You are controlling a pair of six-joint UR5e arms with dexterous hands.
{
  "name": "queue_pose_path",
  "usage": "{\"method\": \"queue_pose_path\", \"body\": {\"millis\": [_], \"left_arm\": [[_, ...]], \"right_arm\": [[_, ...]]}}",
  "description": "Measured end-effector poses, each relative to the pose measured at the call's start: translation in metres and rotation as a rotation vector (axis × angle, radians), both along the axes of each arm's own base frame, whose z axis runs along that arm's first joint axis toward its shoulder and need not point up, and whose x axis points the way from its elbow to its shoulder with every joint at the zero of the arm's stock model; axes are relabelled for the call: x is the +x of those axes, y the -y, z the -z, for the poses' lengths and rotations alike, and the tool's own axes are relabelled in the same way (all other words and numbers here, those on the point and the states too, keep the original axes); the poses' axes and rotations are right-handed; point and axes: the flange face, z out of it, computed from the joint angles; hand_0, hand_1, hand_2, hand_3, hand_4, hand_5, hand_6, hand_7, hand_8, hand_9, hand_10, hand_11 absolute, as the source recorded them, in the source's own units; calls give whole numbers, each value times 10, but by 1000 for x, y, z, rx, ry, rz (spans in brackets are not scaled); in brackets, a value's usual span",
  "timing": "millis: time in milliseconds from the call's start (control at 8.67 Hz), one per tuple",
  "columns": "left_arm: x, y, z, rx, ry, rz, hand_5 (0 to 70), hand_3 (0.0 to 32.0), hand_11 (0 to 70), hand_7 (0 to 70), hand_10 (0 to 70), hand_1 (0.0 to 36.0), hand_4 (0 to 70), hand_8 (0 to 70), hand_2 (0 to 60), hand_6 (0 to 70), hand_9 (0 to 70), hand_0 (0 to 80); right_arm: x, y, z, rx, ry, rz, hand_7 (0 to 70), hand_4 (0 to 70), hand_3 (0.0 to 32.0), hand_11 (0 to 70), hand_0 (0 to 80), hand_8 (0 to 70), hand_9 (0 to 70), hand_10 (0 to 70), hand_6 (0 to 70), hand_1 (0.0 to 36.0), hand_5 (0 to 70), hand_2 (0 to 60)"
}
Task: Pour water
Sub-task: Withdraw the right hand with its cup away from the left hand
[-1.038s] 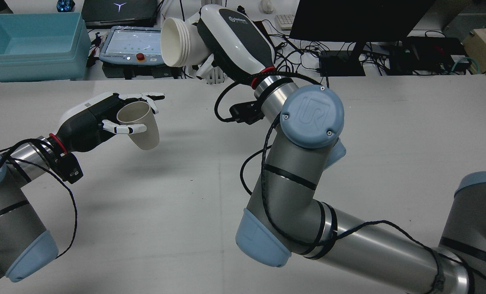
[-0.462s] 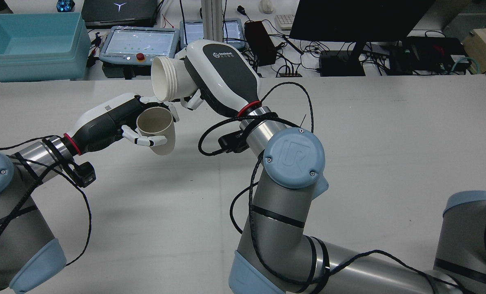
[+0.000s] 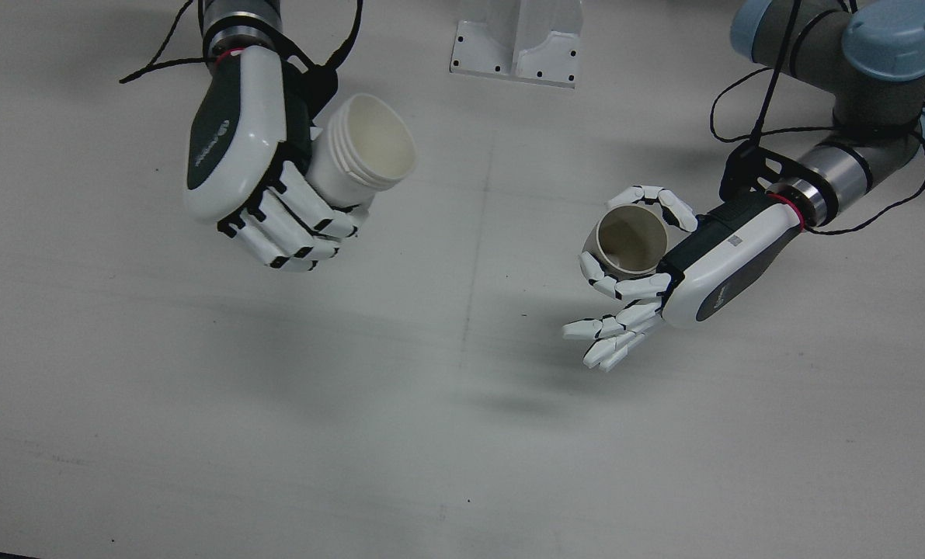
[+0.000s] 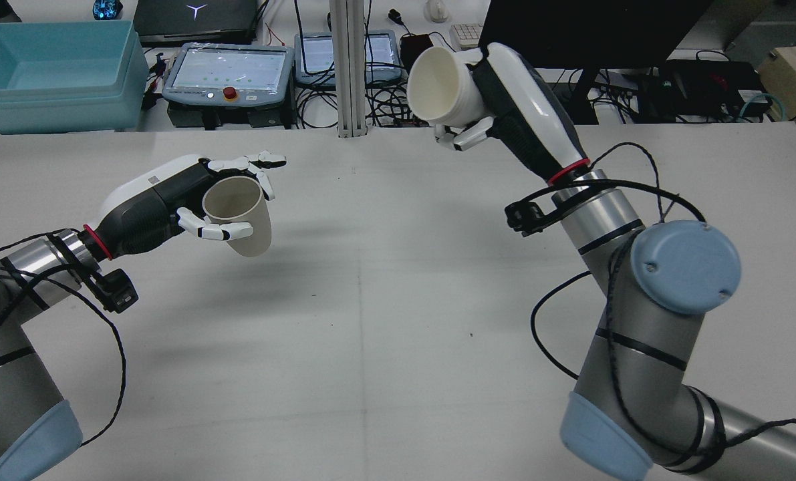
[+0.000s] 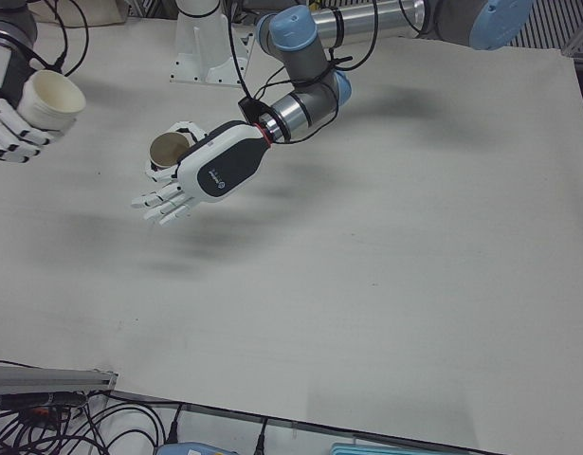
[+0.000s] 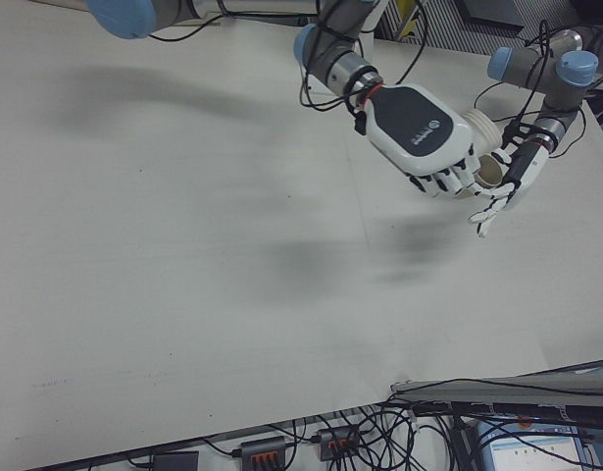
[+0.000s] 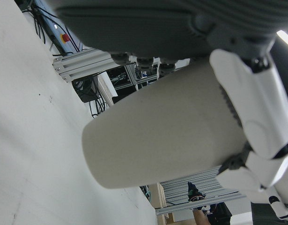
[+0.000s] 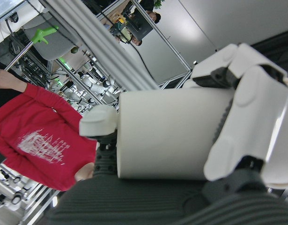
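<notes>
My left hand (image 4: 164, 200) is shut on a beige paper cup (image 4: 240, 217), held above the table, mouth up and leaning slightly. It shows in the front view (image 3: 629, 241), the left-front view (image 5: 166, 149) and close up in the left hand view (image 7: 158, 136). My right hand (image 4: 524, 127) is shut on a white cup with a ridged rim (image 4: 441, 77), raised high and tilted on its side, mouth toward the left hand. The white cup also shows in the front view (image 3: 365, 151) and the right hand view (image 8: 172, 136). The two cups are well apart.
Behind the table's far edge are a teal bin (image 4: 50, 73), teach pendants (image 4: 227, 70), an aluminium post (image 4: 347, 67) and a dark monitor (image 4: 591, 27). A white bracket (image 3: 516, 39) stands between the pedestals.
Half a second ago the white cup's mouth was tipped just over the beige cup. My right hand has since swung right with it. My left hand drew back a little to the left.
</notes>
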Motion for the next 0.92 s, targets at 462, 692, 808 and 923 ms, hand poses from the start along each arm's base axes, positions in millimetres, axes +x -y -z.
{"method": "queue_pose_path", "body": {"millis": [462,692,808,923], "left_arm": [[-28,-6,-77,-73,-71,-10,700,0,21,198,4,360,378,36,600,81,66,397],[-39,-4,-145,-101,-87,34,700,0,24,183,7,360,362,33,600,72,61,383],[-45,-4,-174,-108,-90,61,700,0,24,183,7,360,361,33,600,72,61,382],[-51,-6,-204,-115,-94,94,700,0,24,181,6,360,358,32,600,71,60,384]], "right_arm": [[146,35,-190,-214,353,59,700,564,0,700,478,700,700,700,661,224,700,600],[166,68,-295,-234,446,115,700,700,0,700,463,700,700,700,700,194,700,600],[168,74,-356,-262,482,131,700,700,0,700,459,700,700,700,700,194,700,600],[168,75,-410,-289,498,137,700,700,0,700,459,700,700,700,700,202,700,600]]}}
